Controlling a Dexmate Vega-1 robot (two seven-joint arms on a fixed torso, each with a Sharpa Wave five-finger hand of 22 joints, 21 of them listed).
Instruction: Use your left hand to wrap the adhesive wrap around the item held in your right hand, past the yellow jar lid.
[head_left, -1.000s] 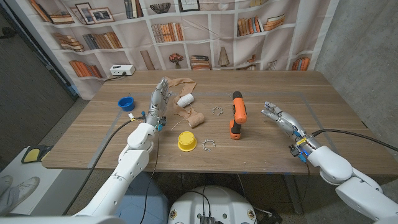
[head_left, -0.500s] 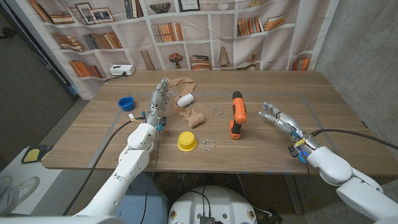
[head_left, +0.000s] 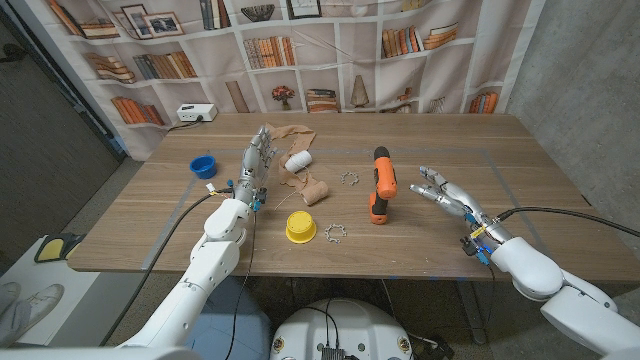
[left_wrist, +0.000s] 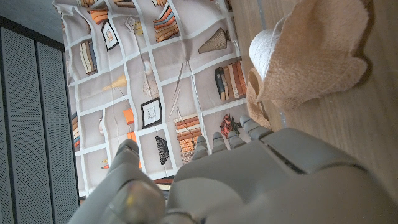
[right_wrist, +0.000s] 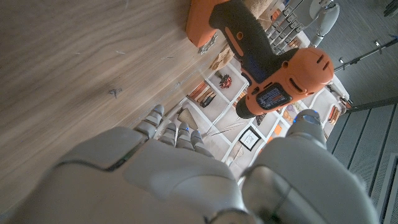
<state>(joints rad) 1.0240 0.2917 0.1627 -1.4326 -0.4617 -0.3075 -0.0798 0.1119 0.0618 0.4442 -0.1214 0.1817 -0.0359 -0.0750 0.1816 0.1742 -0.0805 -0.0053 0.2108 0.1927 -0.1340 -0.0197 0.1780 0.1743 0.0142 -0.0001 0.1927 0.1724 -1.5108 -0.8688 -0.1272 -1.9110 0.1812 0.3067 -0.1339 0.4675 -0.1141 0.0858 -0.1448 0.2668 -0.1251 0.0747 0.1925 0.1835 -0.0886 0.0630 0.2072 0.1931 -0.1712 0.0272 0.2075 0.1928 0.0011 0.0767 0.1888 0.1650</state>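
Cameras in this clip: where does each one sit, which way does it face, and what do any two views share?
Head view: on the robot's head, looking down at the wooden table, left hand and right hand.
Left wrist view: along the left hand's palm toward the adhesive wrap.
Right wrist view: along the right hand's palm toward the orange drill.
Shared: head and right wrist views both show the drill.

Adhesive wrap (head_left: 303, 175): tan, crinkled strip, partly unrolled, loose end bunched toward table's far side, roll end lying near the yellow jar lid (head_left: 300, 227). Lid sits flat on the wood, near edge. Orange-and-black drill (head_left: 380, 185) stands upright, mid-table, well right of the wrap, unheld.
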